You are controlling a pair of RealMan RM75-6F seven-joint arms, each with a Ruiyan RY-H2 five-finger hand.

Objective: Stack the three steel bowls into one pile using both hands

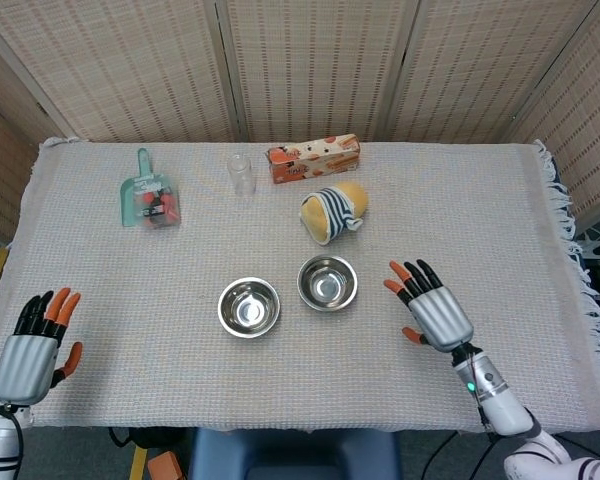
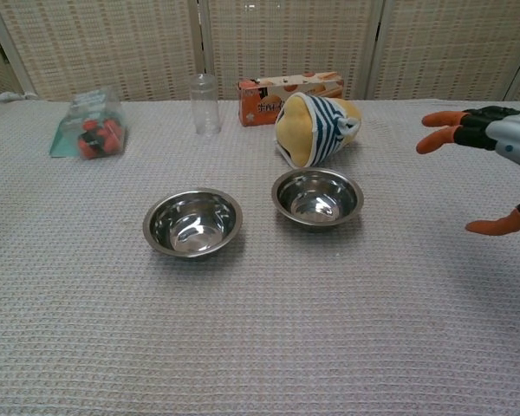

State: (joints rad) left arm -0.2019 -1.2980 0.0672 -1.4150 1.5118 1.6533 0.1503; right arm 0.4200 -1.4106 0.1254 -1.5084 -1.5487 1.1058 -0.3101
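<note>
Two steel bowl shapes sit side by side in the middle of the cloth: a left bowl [image 1: 248, 307] [image 2: 192, 223] and a right bowl [image 1: 327, 283] [image 2: 317, 197]. Whether the left one is more than one bowl nested, I cannot tell. My left hand [image 1: 25, 358] hovers near the table's front left corner, fingers spread, holding nothing; the chest view does not show it. My right hand [image 1: 432, 311] [image 2: 516, 139] is to the right of the right bowl, apart from it, with fingers spread and empty.
A yellow striped plush [image 1: 332, 212] [image 2: 316, 128] lies just behind the right bowl. Further back stand an orange box [image 1: 313, 158], a clear cup [image 1: 241, 173] and a green scoop with red pieces [image 1: 148, 200]. The cloth's fringe [image 1: 560, 215] hangs at the right edge.
</note>
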